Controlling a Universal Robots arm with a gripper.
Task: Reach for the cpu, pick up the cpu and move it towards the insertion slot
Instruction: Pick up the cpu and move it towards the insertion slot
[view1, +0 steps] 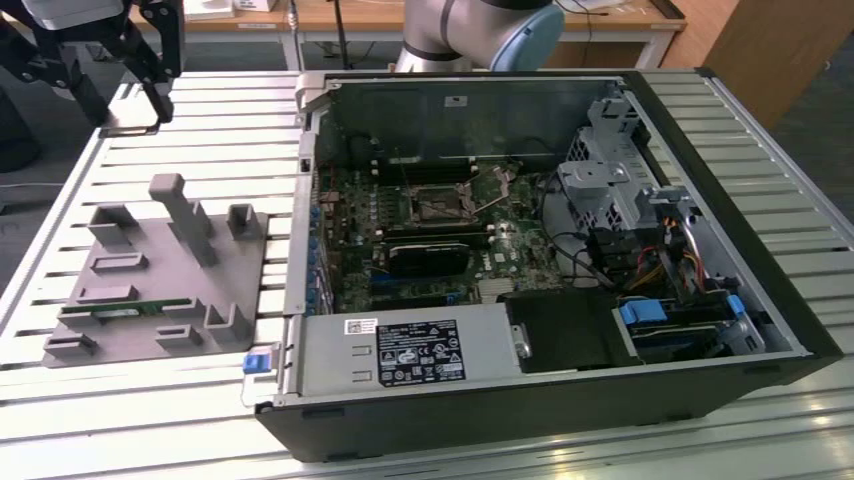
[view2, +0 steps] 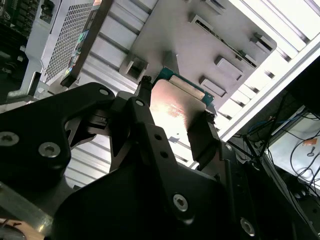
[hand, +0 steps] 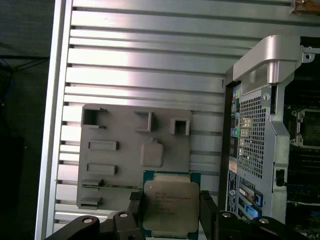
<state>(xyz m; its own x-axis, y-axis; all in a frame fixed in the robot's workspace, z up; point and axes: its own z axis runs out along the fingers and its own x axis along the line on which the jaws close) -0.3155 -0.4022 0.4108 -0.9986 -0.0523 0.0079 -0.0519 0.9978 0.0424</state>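
First wrist view: the claw grips the cpu above the grey holder plate on the worktop.

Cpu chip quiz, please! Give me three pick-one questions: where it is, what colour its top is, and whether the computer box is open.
1. Where is the cpu? A) in the computer B) held in the tool C) on the floor
2. Its top colour? A) red B) silver C) yellow
3. The computer case is: A) open B) closed C) wrapped up
Answers: B, the tool's fingers clamp its two sides; B, its top is shiny metal; A, the boards inside show.
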